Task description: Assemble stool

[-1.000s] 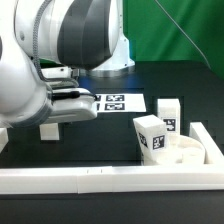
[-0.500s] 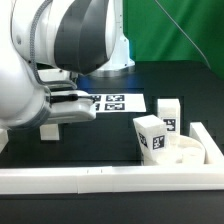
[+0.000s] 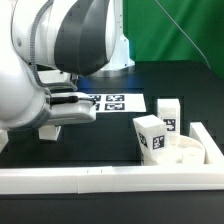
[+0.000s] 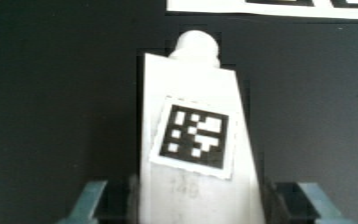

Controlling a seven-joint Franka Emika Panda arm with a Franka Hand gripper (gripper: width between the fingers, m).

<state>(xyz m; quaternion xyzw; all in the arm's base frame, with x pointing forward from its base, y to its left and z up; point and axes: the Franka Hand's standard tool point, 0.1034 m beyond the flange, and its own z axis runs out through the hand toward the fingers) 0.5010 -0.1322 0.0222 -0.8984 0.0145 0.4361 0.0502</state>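
Between the fingers (image 4: 96, 203) of the hand (image 4: 197, 205): one leg block (image 4: 190, 125), flat on the surface (image 4: 51, 100), tag up, rounded peg end toward the marker board (image 4: 274, 6). The fingers are closed on its long sides. Looks like a pinch across the narrow width.

In the exterior view that block sits at 9 o'clock under the arm (image 3: 60, 40). The seat (image 3: 185, 152) is at 4 o'clock in the corner of the rails (image 3: 60, 180), likely braced there for insertion. An upright leg (image 3: 152, 135) stands at the seat's 9 o'clock edge; can't tell if it's socketed. A spare leg (image 3: 168, 108) is at 3 o'clock.
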